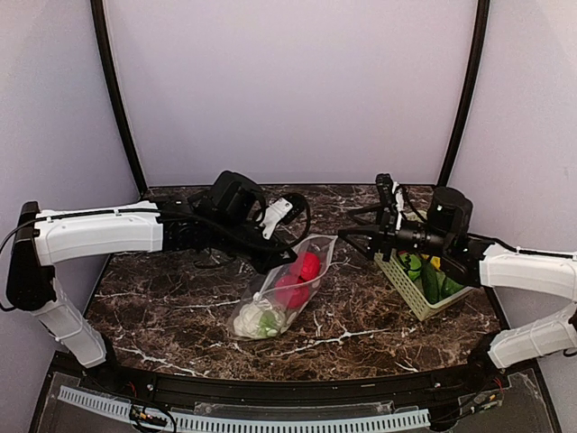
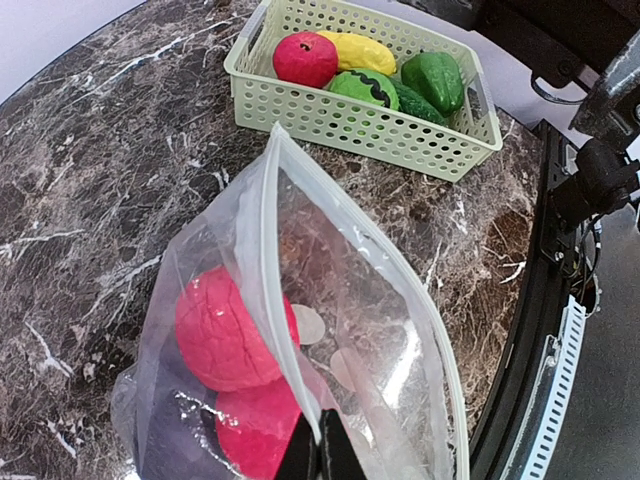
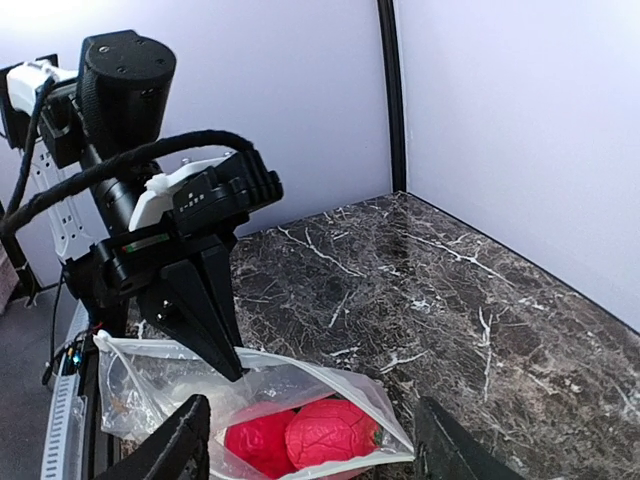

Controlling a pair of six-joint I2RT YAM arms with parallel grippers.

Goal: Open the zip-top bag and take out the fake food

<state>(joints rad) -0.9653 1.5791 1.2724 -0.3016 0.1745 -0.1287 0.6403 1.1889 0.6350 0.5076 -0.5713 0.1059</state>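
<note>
- Grippers first: left gripper (image 2: pixel 320 455) pinched fully shut on one lip of the zip-top bag (image 2: pixel 385 330), holding that lip up off the desk (image 2: pixel 90 180).
- Right gripper (image 3: pixel 310 405) spread wide, nothing held; one finger on each side of the bag's mouth in its own view, just above it, contact with the plastic impossible to judge.
- Bag mouth gaping, zip parted, opening turned toward the right gripper; sealed end toward the near edge of the desk, on the left arm's side.
- Long axis of the bag diagonal in the overhead view, from mouth at far right to sealed end at near left, roughly in line with the right gripper's reach.
- Fake food (image 1: pixel 290 290) all inside the bag: two red fruits (image 3: pixel 330 432) just behind the mouth, nearest the right gripper; cauliflower (image 1: pixel 260 317) deepest, at the sealed end.
- Judgement: right arm better placed for reaching in, red fruits first; left arm already occupied as holder of the lip.
- Basket (image 2: pixel 330 125) of other toy produce beside the bag on the right arm's side, apart from it.
- Hard to make out: dark patch low in the bag in the left wrist view, possibly a purplish piece, not certain.
- Hidden or cut off: cauliflower out of sight in the left wrist view; right gripper's fingers cut off by the bottom edge of its own view.
</note>
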